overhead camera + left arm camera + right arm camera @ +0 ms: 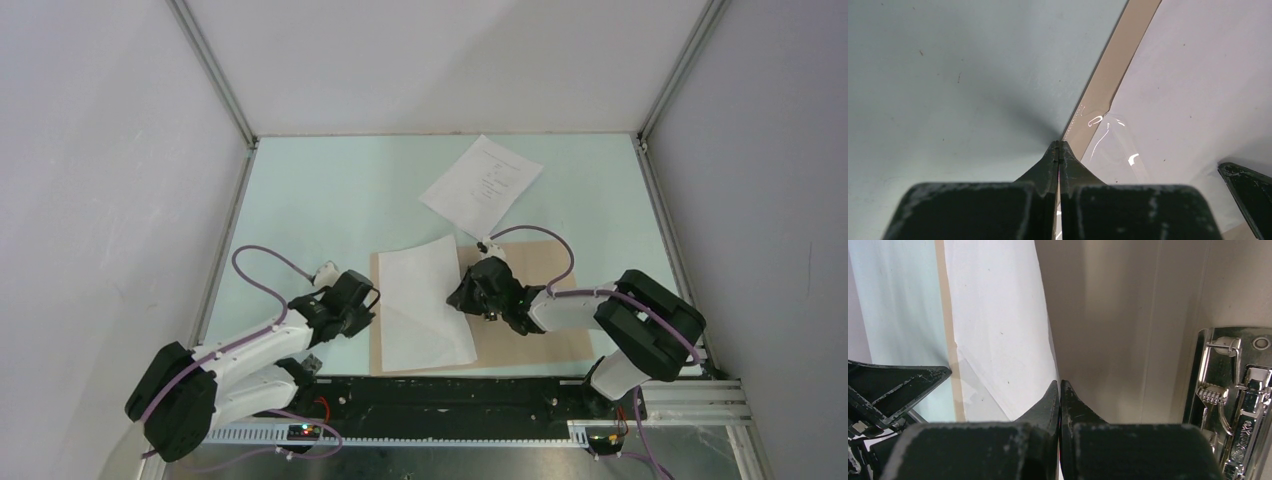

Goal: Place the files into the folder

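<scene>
The tan folder (pixel 520 350) lies open at lower centre, with the blank sheet (pixel 425 305) on its left half, slightly askew. The printed sheet (pixel 482 182) sits outside it on the worktop (pixel 320 200), upper right. The left end effector (pixel 1059 150), clenched, rests at the folder's left edge, likely steadying it. The right end effector (pixel 1059 390), clenched too, meets the blank sheet's right edge, left of the metal clip (pixel 1233 405), probably squaring it.
</scene>
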You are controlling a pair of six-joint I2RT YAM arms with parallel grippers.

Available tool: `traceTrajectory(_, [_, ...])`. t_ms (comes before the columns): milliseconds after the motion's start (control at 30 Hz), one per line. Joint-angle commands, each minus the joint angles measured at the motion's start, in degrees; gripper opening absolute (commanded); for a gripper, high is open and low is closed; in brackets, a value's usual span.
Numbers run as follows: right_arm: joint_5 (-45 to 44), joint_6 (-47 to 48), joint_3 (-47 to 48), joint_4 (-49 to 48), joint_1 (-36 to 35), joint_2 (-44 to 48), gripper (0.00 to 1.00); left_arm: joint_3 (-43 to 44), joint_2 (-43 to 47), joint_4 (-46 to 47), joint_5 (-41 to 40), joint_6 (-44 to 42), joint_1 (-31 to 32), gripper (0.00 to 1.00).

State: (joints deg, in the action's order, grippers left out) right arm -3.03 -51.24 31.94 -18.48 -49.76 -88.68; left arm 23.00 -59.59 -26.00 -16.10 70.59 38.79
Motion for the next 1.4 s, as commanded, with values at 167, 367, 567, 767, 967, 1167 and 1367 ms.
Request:
traceTrajectory(167, [-3.6, -2.6, -1.9, -3.2, 1.5, 0.9, 0.0, -1.1, -1.3, -3.9, 0.3, 0.6, 1.0, 0.0])
traceTrajectory(367, [-4.2, -2.6, -2.1, -3.2, 2.0, 1.9, 0.0, -1.0, -1.6, -3.8, 0.2, 0.7, 1.0, 0.0])
traceTrajectory(567, [-3.6, -3.3, -2.1, -5.7, 0.1, 0.2, 0.0, -0.8, -2.1, -3.7, 0.3, 0.5, 1.2, 0.0])
traceTrajectory(767, [-4.1, -5.0, -2.1, -7.0, -2.3, -1.2, 0.0, -0.7, -2.3, -3.7, 0.3, 0.9, 1.4, 0.0])
traceTrajectory(967, [-2.4, -3.2, -2.1, -8.7, -2.7, -2.3, 0.0, -0.8, -2.5, -3.7, 0.3, 1.0, 1.6, 0.0])
traceTrajectory(1167, [2.0, 3.4, -2.1, -9.2, -1.3, -1.7, 0.0, -0.7, -2.8, -3.8, 0.3, 0.9, 1.5, 0.0])
traceTrajectory(1367, [5.6, 7.6, -2.1, -6.9, 0.7, -0.1, 0.0, -0.3, -3.2, -3.8, -0.1, 0.6, 1.5, 0.0])
